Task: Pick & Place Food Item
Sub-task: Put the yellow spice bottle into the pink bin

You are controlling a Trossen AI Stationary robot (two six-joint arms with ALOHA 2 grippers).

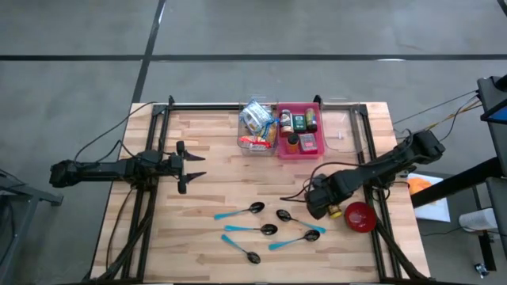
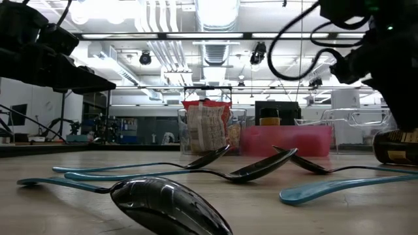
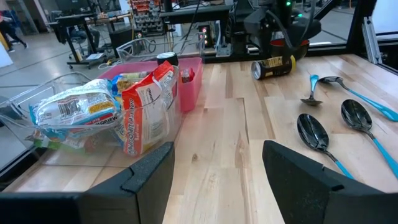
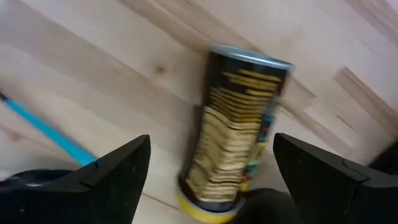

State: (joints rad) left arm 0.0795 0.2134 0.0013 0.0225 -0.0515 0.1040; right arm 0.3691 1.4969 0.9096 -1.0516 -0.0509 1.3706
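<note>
A dark can with yellow print and a yellow cap [image 4: 239, 130] lies on its side on the wooden table, also seen as the can [image 3: 273, 66] in the left wrist view. My right gripper [image 4: 208, 158] hangs above it, pointing down and open, one finger on either side of the can and apart from it. In the high view the right gripper [image 1: 321, 202] is at the table's right, beside a red bowl [image 1: 360, 216]. My left gripper [image 1: 190, 166] waits open at the table's left, holding nothing.
A clear bin [image 1: 241, 134] with snack packets, a pink bin [image 1: 299, 157] with small jars and another clear bin [image 1: 342, 131] stand along the far edge. Several blue-handled spoons [image 1: 261, 228] lie near the front, left of the can.
</note>
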